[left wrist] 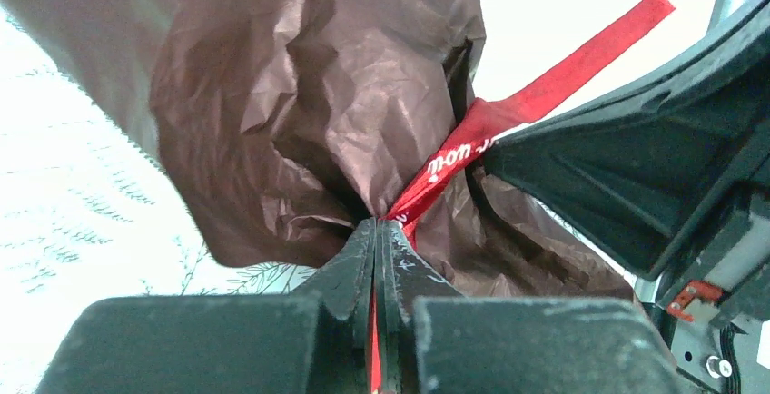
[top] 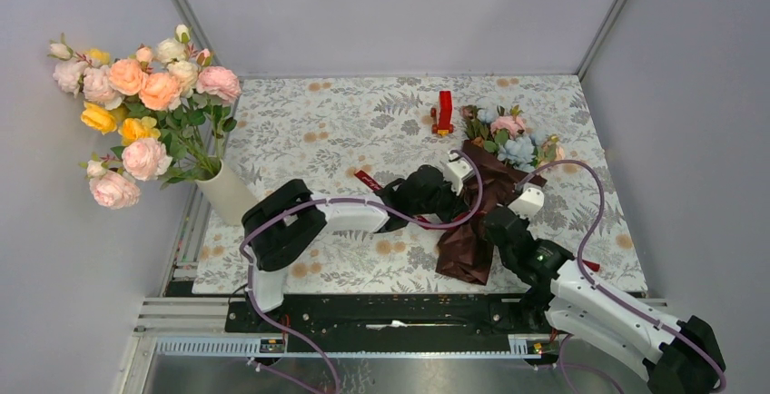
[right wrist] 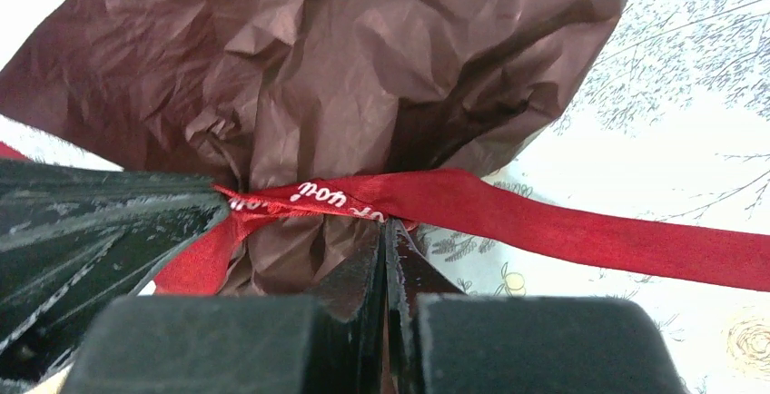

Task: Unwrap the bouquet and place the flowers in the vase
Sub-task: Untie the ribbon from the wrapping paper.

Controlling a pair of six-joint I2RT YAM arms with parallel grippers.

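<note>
Pinching the ribbon (left wrist: 451,156) at the neck of the bouquet (top: 474,221) with the left jaws closed tight. Pressing the right jaws fully together just under that ribbon, hold on it unclear. Lies wrapped on the surface (top: 363,122), right of centre, flowers (top: 508,135) toward the far edge, well apart from the vase (top: 227,194) at left.

Soft even light, faint shadows; tablecloth (left wrist: 73,185) blown white in wrist views; near jaws blurred
</note>
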